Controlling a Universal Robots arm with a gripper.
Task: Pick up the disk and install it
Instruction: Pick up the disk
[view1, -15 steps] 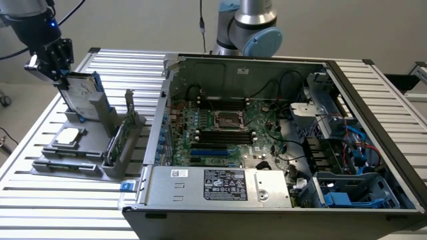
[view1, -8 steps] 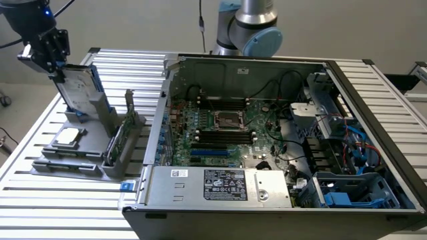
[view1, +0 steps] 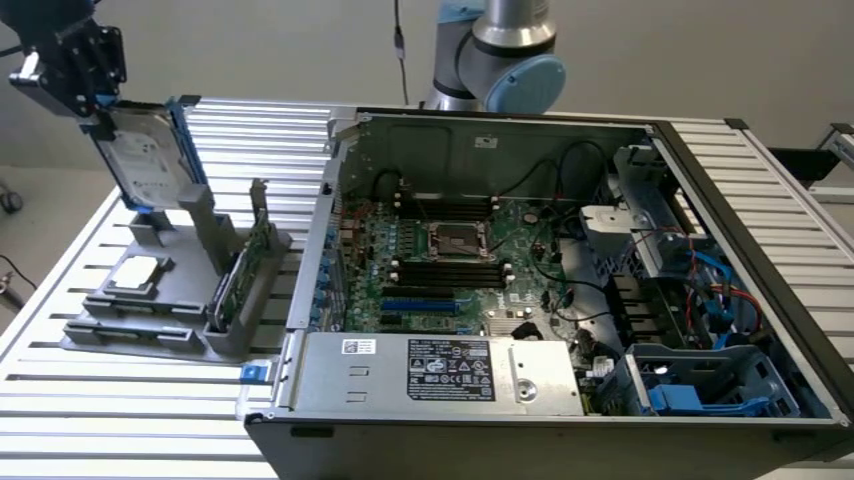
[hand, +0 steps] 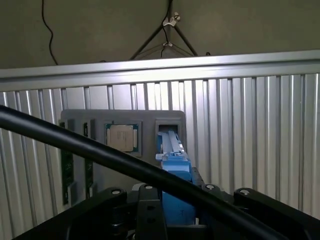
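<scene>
The disk (view1: 144, 160), a silver-grey drive with a white label and a blue carrier frame, hangs upright and slightly tilted at the exterior view's upper left. My gripper (view1: 96, 118) is opening at its top edge. The disk's lower end is just above the grey holder (view1: 160, 300) on the slatted table. In the wrist view the blue frame of the disk (hand: 175, 167) runs edge-on out from between my black fingers (hand: 146, 202), over the holder's dark slot (hand: 169, 128).
A square silver chip (view1: 138, 272) and a thin green card (view1: 240, 280) sit in the holder. The open computer case (view1: 350, 215) stands to the exterior view's right, with a blue drive bay (view1: 694, 385) at its near right corner. A black cable (hand: 90, 147) crosses the wrist view.
</scene>
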